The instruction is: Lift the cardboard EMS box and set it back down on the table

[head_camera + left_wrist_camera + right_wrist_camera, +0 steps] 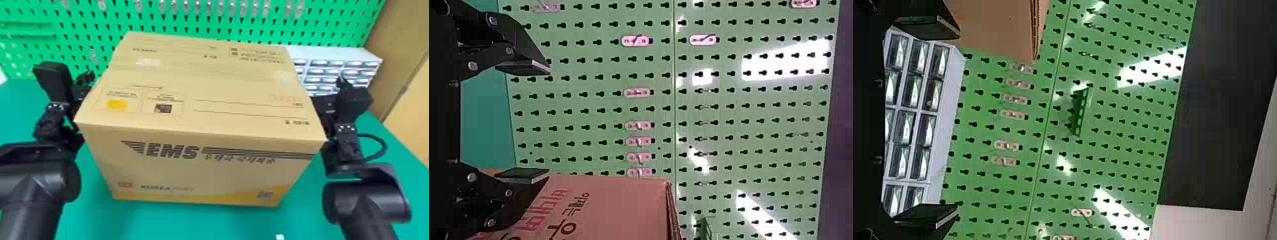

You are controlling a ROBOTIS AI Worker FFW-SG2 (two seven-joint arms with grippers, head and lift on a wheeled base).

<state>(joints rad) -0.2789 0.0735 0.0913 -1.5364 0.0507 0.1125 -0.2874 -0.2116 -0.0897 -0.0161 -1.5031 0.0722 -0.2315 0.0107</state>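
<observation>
The EMS box (198,172) sits upright between the left pincer (549,120) and the right pincer (959,120), both spread wide with nothing clamped in them. It looks too broad for either one to grip, so pressure from opposite sides likely bears it — though whether it clears the counter (178,226) I can't tell. The left arm (35,178) and right arm (367,198) reach forward alongside, nearly mirrored.

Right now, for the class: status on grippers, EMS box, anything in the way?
Left gripper and right gripper open, one at each side. EMS box closed, between them. Drawer cabinet behind, to the right, likely no obstacle.
</observation>
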